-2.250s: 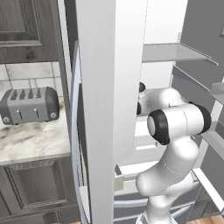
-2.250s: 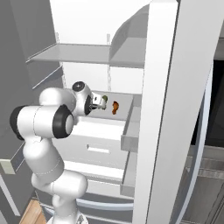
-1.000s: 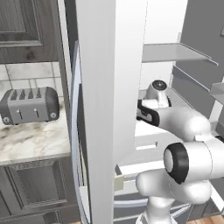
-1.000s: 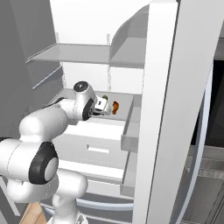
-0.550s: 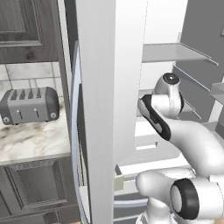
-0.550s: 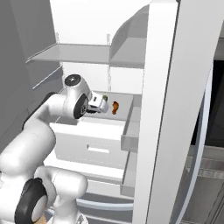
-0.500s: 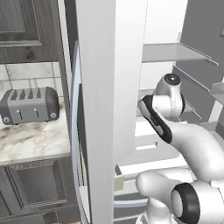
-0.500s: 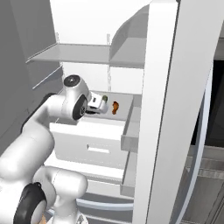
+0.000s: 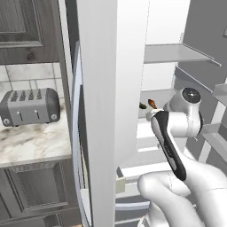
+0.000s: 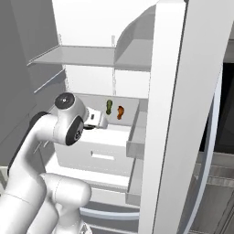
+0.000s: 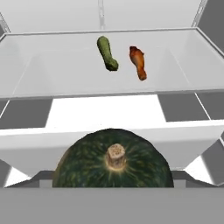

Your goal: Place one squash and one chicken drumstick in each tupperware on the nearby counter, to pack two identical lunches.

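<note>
Inside the fridge [image 10: 91, 27], gripper [image 10: 101, 122] jaws holding the round squash [image 11: 112, 159], 1 slim squash [image 11: 107, 53] left of 1 drumstick [image 11: 138, 62] farther back.

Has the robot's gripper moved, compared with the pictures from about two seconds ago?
Yes. In the right base view the gripper has swung slightly left and down, a little farther from the slim squash and chicken drumstick on the fridge shelf.

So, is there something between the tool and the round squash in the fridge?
Nothing visible stands between them. In the hand view the round squash lies directly in front of the camera, very close. The slim squash and chicken drumstick lie farther back.
</note>
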Motion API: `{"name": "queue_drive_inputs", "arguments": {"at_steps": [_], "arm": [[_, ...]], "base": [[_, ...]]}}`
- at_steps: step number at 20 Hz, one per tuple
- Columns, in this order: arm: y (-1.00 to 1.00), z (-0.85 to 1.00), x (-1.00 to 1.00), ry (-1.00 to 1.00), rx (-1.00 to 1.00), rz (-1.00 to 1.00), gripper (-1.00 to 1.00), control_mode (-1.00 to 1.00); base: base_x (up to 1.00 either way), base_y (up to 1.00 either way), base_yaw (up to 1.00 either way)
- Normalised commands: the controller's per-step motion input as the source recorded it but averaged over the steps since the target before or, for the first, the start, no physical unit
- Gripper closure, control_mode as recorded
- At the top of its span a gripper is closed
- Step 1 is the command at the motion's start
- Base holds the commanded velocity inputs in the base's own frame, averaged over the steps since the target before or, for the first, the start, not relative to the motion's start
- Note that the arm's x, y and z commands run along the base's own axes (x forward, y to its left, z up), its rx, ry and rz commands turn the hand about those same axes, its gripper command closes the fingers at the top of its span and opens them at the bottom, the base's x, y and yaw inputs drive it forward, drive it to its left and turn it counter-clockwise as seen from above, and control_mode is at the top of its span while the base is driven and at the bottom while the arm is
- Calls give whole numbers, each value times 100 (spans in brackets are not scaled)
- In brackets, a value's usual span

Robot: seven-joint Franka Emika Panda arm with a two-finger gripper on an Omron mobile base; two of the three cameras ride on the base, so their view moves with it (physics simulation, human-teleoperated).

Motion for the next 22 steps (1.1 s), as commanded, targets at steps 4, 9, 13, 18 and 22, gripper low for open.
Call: {"name": "queue_drive_inputs", "arguments": {"at_steps": [4,9,13,18,22], "arm": [[0,0,-52,-8,-1,4,100,-100],[0,0,-46,-2,-1,1,100,-100],[0,0,0,0,0,0,100,100],[0,0,0,0,0,0,100,100],[0,0,0,0,0,0,100,100]], "base": [[0,0,0],[0,0,0],[-92,0,0],[-100,0,0],[-100,20,0]]}}
